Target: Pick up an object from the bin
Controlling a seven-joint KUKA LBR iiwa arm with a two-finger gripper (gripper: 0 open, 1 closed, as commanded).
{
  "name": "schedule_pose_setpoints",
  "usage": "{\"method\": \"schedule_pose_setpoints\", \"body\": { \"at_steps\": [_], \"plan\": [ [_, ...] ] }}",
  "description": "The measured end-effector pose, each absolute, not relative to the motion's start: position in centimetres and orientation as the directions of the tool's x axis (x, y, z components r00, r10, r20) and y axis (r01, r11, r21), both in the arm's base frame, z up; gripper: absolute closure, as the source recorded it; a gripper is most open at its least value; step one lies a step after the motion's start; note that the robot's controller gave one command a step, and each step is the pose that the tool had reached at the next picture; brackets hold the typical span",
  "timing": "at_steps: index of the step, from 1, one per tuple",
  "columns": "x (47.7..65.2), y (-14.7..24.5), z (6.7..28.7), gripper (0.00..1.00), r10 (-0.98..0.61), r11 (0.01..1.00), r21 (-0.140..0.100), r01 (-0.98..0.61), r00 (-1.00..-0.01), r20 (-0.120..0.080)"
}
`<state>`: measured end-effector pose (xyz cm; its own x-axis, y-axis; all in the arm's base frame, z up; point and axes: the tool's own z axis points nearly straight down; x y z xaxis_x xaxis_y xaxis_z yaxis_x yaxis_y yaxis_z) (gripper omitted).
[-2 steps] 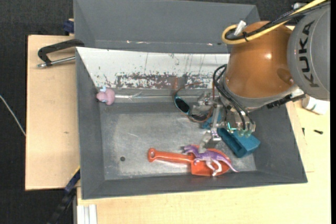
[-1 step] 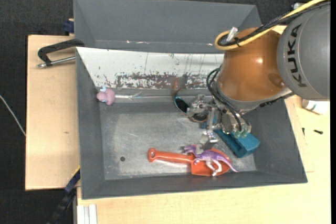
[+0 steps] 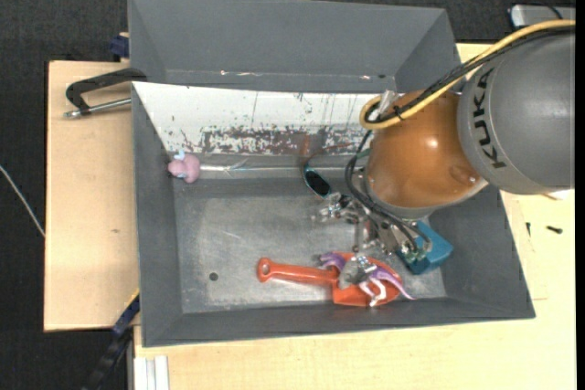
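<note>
My gripper (image 3: 364,237) hangs low over the front right part of the bin, its metal parts just above a small cluster of things. Right below it lie a red-orange tool with a long handle (image 3: 294,272) pointing left, a small purple piece (image 3: 333,261) and a pink-and-white piece (image 3: 388,289). A blue block (image 3: 431,253) sits just to the right of the gripper, partly hidden by it. A dark, teal-tinted object (image 3: 317,183) lies behind the gripper near the back wall.
A small pink toy (image 3: 185,167) rests at the back left corner. The arm with its orange cover fills the bin's right side. The left and middle floor is bare metal.
</note>
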<state>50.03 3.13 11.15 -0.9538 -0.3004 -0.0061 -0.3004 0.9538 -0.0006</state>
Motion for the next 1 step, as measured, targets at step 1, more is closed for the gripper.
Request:
{"method": "schedule_pose_setpoints", "body": {
  "at_steps": [1],
  "plan": [
    [49.81, -0.16, 7.44, 1.0, -0.253, 0.967, -0.001, -0.253, -0.967, 0.005]
  ]
}}
